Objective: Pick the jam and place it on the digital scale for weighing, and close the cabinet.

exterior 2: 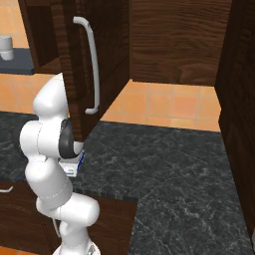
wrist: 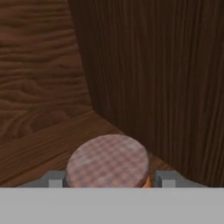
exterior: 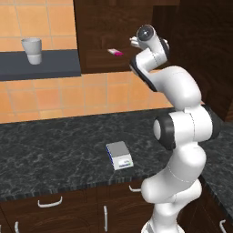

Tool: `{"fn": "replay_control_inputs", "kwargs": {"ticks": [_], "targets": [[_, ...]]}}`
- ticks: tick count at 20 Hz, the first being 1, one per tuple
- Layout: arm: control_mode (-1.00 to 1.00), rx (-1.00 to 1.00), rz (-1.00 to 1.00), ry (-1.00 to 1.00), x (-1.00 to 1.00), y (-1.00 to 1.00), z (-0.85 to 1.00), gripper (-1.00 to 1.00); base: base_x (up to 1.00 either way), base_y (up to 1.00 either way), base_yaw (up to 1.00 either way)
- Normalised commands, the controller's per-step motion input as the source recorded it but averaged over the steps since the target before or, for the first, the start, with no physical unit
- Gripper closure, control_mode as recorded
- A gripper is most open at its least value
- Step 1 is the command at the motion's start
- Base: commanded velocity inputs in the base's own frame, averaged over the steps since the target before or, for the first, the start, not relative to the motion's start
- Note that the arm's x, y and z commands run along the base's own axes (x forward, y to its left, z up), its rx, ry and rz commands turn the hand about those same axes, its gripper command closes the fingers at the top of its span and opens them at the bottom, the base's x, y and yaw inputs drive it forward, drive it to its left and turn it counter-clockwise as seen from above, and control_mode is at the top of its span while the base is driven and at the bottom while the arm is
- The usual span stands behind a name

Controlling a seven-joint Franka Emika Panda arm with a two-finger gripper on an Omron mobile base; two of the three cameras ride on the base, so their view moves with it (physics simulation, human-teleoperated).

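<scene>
In the hand view the gripper [wrist: 108,179] stood with one finger tip [wrist: 55,179] on each side of the jam [wrist: 108,162], both tips close against the jar's flanks. Whether the jaws were actually clenched on the jar or merely flanking it could not be told. The jam's brown chequered lid faced the camera, with a sliver of orange body showing at its lower right edge. The jar sat on the cabinet's wooden floor [wrist: 39,146], near the inner corner where two dark wood-grain walls met.

The left base view showed what the hand view could not: the arm reaching up into the open cabinet [exterior: 104,32], its wrist at shelf height, with a flat pink-and-white packet [exterior: 115,52] lying on the cabinet floor just to the wrist's left. The digital scale [exterior: 119,155] rested on the dark marbled counter [exterior: 50,150], well below the hand and apart from it. A grey-white cup [exterior: 32,50] stood on a dark wall shelf [exterior: 41,66] to the left.

The right base view gave the cabinet door [exterior 2: 74,64] swung open, its long silver bar handle [exterior 2: 92,64] facing the camera, and a blue edge of the scale just behind the arm.
</scene>
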Motion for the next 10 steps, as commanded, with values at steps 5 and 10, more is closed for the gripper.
{"fn": "replay_control_inputs", "kwargs": {"ticks": [5, 10], "targets": [[-1.0, 0.0, 0.0, 0.0, 0.0, -0.14, 0.0, 1.0, 0.0, 0.0, 0.0], [-1.0, 0.0, 0.0, 0.0, 0.0, 0.0, 0.0, 1.0, 0.0, 0.0, 0.0]]}}
